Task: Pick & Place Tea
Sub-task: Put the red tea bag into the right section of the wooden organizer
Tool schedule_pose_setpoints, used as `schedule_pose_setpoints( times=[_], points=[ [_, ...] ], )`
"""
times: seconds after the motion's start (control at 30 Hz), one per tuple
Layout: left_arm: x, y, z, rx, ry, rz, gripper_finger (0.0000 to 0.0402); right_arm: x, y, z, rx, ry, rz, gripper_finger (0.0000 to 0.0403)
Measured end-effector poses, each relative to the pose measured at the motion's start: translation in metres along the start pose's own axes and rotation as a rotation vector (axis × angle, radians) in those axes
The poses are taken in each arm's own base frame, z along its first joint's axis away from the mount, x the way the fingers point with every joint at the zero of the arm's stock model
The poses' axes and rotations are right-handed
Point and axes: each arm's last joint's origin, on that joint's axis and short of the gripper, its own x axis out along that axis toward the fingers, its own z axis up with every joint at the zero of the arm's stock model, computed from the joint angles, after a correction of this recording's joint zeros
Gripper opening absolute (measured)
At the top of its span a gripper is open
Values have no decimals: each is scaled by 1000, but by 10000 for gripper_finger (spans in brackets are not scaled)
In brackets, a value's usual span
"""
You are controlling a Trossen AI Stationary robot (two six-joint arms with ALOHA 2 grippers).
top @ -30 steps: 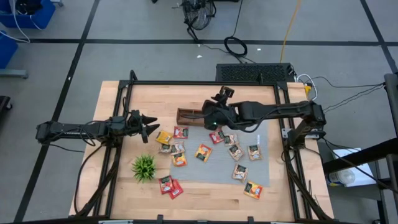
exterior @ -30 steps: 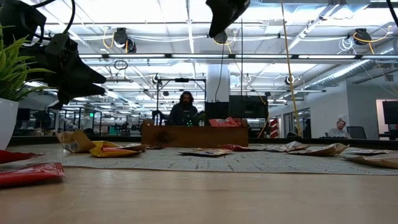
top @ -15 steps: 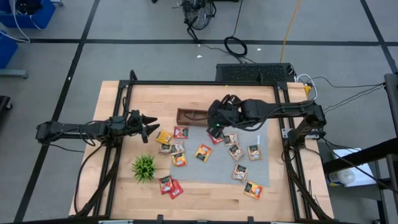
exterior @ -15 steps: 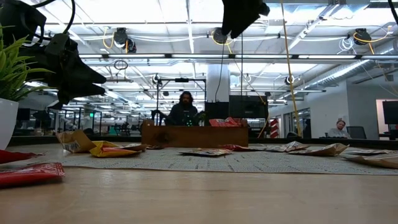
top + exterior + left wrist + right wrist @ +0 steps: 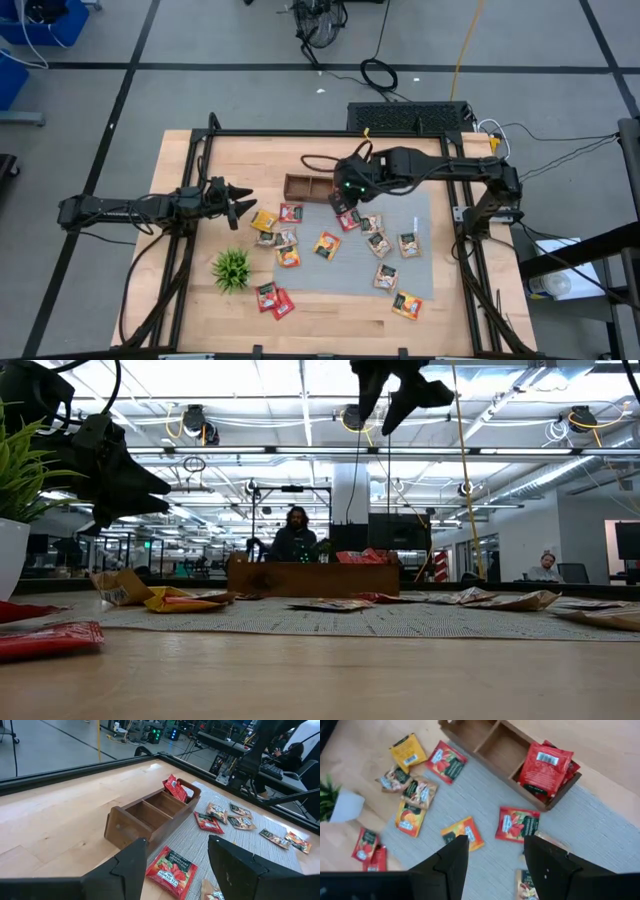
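Your right gripper (image 5: 345, 192) hangs empty, fingers apart, over the grey mat beside the brown wooden compartment tray (image 5: 300, 186); the left gripper (image 5: 240, 204) waits open at the table's left. Red packets sit in the tray's right end; the other small flat foil tea packets (image 5: 327, 244) lie scattered on the grey mat (image 5: 330, 272) and the bare wood table. They look light, thin and slippery, so pinch one by a raised edge.

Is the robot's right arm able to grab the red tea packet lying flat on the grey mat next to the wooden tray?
Probably yes. The right gripper, fingers open and empty, hangs above the red tea packet on the grey mat, beside the wooden tray. Nothing lies over it, so the way down looks free.
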Motion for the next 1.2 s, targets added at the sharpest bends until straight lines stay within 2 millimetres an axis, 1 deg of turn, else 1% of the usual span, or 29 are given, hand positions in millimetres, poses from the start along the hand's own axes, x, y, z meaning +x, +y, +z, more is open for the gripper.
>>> schedule_pose_setpoints(
  times=[0.2, 0.33, 0.43, 0.6, 0.77, 1.03, 1.2],
  points=[
    [0, 0, 0, 0, 0, 0, 212, 6, -2, 7, 66, -3, -6, 179],
    [0, 0, 0, 0, 0, 0, 212, 22, 2, 9, 84, -4, -47, 179],
    [0, 0, 0, 0, 0, 0, 212, 38, 6, 7, 76, 21, -78, 179],
    [0, 0, 0, 0, 0, 0, 212, 70, 18, 0, 44, 67, -133, 179],
    [0, 0, 0, 0, 0, 0, 212, 96, 26, -8, 31, 87, -171, 178],
    [0, 0, 0, 0, 0, 0, 212, 121, 37, -23, -9, 35, -258, 178],
    [0, 0, 0, 0, 0, 0, 212, 138, 40, -31, -28, 58, -294, 178]
  ],
)
